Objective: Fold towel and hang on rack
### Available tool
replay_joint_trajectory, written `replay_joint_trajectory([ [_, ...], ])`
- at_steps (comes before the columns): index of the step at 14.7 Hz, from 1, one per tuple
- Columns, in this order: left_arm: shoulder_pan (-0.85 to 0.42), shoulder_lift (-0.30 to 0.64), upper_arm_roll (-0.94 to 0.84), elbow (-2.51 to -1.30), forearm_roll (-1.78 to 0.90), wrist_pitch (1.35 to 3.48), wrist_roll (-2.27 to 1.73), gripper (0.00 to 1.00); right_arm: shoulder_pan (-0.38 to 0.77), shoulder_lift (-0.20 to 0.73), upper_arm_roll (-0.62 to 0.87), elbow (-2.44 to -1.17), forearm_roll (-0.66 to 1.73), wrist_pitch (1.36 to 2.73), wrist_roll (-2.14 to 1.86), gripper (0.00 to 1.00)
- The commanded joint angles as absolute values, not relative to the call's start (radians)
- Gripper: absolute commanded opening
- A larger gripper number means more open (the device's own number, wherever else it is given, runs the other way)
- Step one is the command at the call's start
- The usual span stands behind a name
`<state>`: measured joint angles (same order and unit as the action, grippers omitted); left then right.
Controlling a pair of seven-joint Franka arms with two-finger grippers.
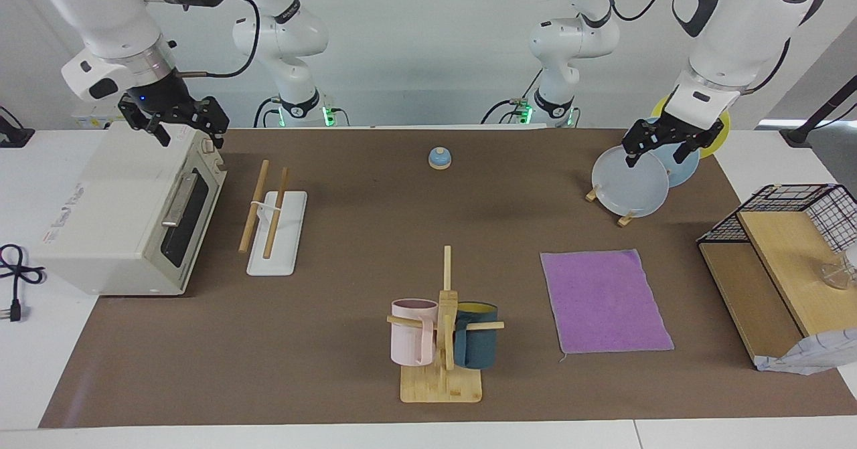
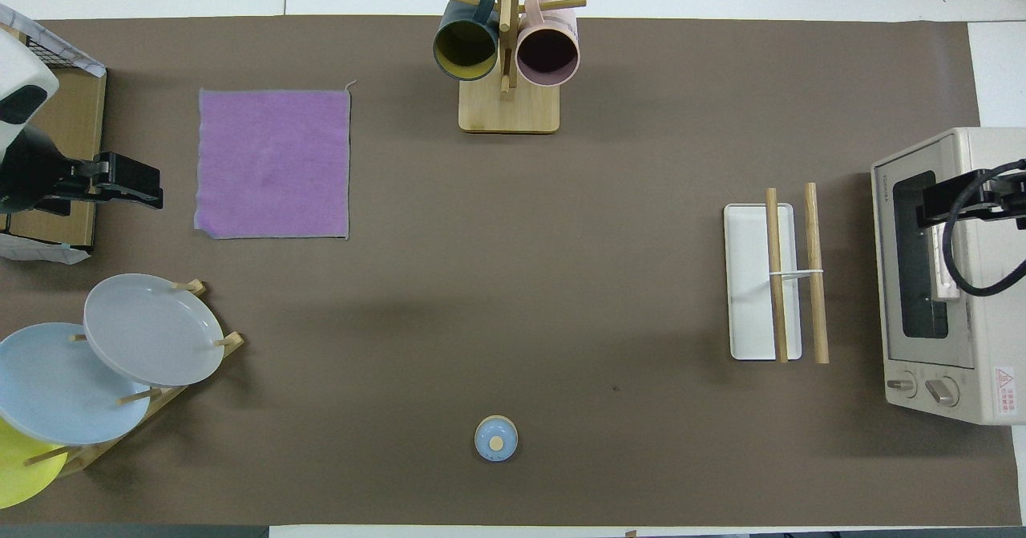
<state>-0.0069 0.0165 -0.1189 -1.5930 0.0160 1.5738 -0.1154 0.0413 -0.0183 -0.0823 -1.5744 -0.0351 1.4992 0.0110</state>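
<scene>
- Brown mat (image 1: 348,315) covers the table; everything listed stands on it or at its edges.
- Cream toaster oven (image 1: 127,218), at the right arm's end; the right gripper (image 1: 175,122) hangs in front of its door, higher than the oven, fingers spread, holding nothing.
- Purple towel (image 1: 604,300), lying flat and unfolded, purple face up, toward the left arm's end. It lies down and forward of the left gripper (image 1: 659,142), farther from the robots than the plate stand. Roughly square. The left arm is clearly the nearer; the right gripper is well apart from it.
- White-based rack (image 1: 276,233) with two wooden rods, running away from the robots, just beside the oven, below and slightly inward of the right gripper.
- Plate stand (image 1: 629,183), nearer the robots than the left gripper, which hovers beyond the grey plate, fingers spread and empty.
- Mug tree (image 1: 443,342), between towel and rack, well clear of both grippers.
- Judgement: the fold likely starts with the left gripper descending to a towel edge.
</scene>
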Motion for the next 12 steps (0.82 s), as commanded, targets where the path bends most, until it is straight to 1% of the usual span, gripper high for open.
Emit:
replay_joint_trajectory([
  [1,-0.005,-0.012,-0.114,-1.621,0.005,1.565,-0.117,1.0,0.026,-0.032,-0.075,-1.592,-0.015,1.502,0.012,1.0],
  [9,-0.006,-0.014,-0.114,-1.621,0.005,1.565,-0.126,1.0,0.026,-0.032,-0.075,-1.592,-0.015,1.502,0.012,1.0],
  [11,-0.003,-0.029,-0.114,-1.673,0.003,1.619,-0.123,1.0,0.026,-0.034,-0.075,-1.592,-0.015,1.502,0.012,1.0],
  [12,0.006,-0.044,-0.11,-1.728,0.003,1.693,-0.121,1.0,0.026,-0.034,-0.075,-1.592,-0.015,1.502,0.012,1.0],
])
